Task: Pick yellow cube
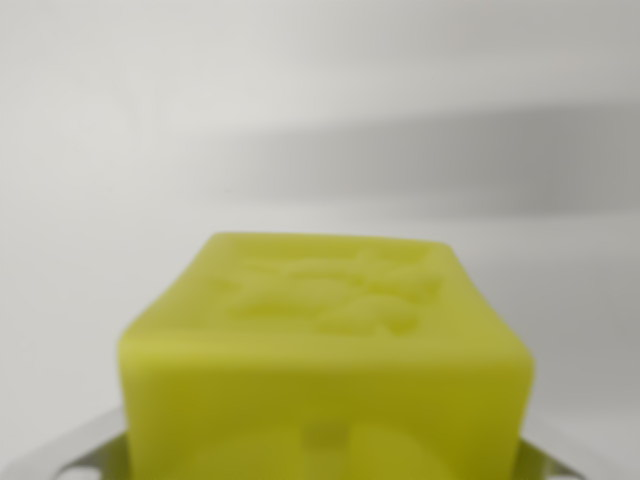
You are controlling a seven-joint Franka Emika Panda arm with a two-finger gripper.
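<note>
Though embossed on top, the blurred yellow cube (325, 370) shows no legible writing.

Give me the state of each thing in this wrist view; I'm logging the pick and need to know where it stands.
Cube: yellow, very close to the camera, blurred, embossed face up, whole.
Gripper: only pale metal parts show at the bottom corners beside the cube; open or shut cannot be told, nor whether it touches the cube.
Surface: plain white, a grey shadow band across it.

Wrist view sits very near, looking down over the yellow cube (325, 350).
</note>
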